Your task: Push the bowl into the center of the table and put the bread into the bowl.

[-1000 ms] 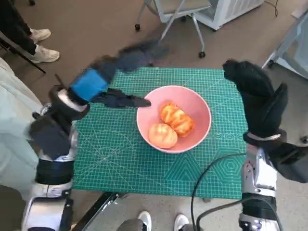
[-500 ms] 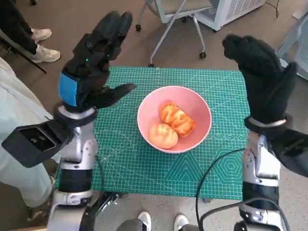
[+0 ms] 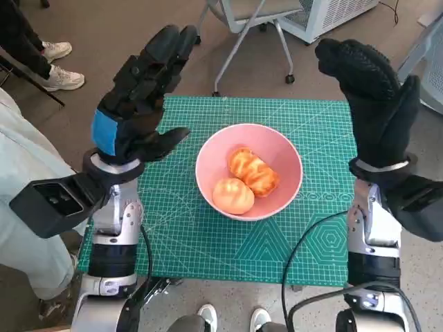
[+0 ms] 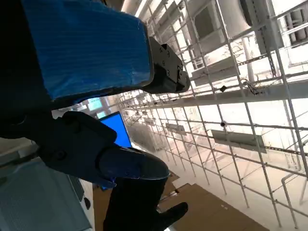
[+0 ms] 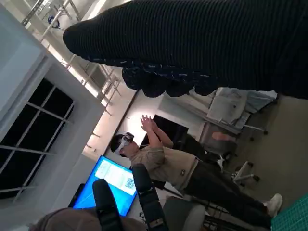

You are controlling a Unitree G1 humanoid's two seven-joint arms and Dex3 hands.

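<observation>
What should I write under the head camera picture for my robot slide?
Two pieces of bread sit in the pink bowl on the green mat, both robot hands raised, holding nothing.

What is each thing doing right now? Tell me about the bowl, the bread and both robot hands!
Bowl: upright near the middle of the green mat, holding the bread.
Bread: two pieces lying inside the bowl, side by side.
Left hand: raised, open, holding nothing.
Right hand: raised, open, holding nothing.
</observation>
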